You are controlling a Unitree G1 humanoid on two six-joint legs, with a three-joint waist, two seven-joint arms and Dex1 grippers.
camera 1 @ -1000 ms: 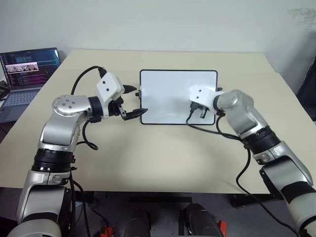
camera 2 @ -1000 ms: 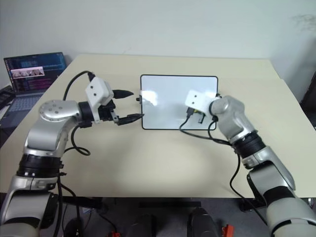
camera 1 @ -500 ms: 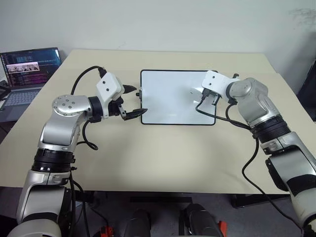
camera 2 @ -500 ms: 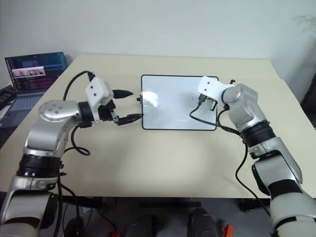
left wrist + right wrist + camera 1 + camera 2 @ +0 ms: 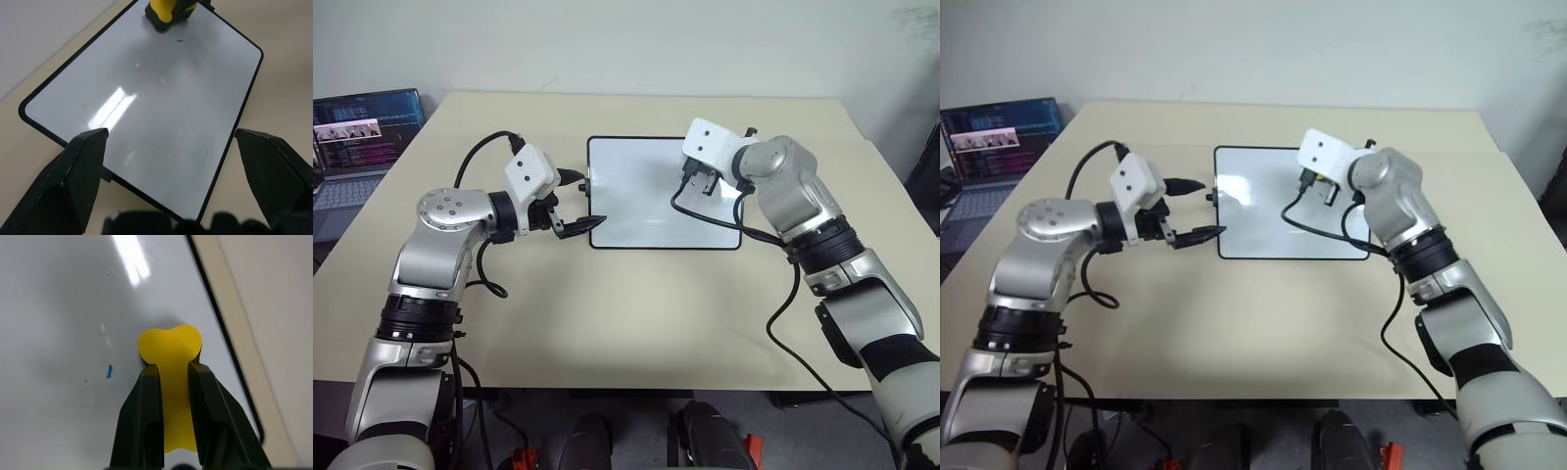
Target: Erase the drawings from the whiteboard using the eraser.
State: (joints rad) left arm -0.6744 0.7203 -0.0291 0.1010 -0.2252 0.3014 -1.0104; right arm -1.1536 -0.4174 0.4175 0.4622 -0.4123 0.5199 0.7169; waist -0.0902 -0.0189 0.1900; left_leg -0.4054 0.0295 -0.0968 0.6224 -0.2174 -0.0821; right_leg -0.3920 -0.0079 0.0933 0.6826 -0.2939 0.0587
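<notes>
The whiteboard [image 5: 636,201] stands tilted on the table, white and glossy inside a thin black frame. My right gripper [image 5: 171,369] is shut on the yellow eraser [image 5: 170,350], which presses on the board near its far right part, close to the right frame edge. One tiny blue mark [image 5: 109,371] of the drawings sits on the board just beside the eraser. The eraser [image 5: 164,11] also shows at the board's far end in the left wrist view. My left gripper [image 5: 584,201] stands open at the board's left edge, its fingers [image 5: 83,161] apart and holding nothing.
An open laptop [image 5: 357,137] stands at the table's far left. Black cables loop from both wrists, the right one [image 5: 705,217] trailing over the board. Bare tan tabletop [image 5: 636,313] lies in front of the board.
My right gripper has carried the eraser from the board's near right corner up along the right side, then leftward across the far part. The left arm has stayed still.
</notes>
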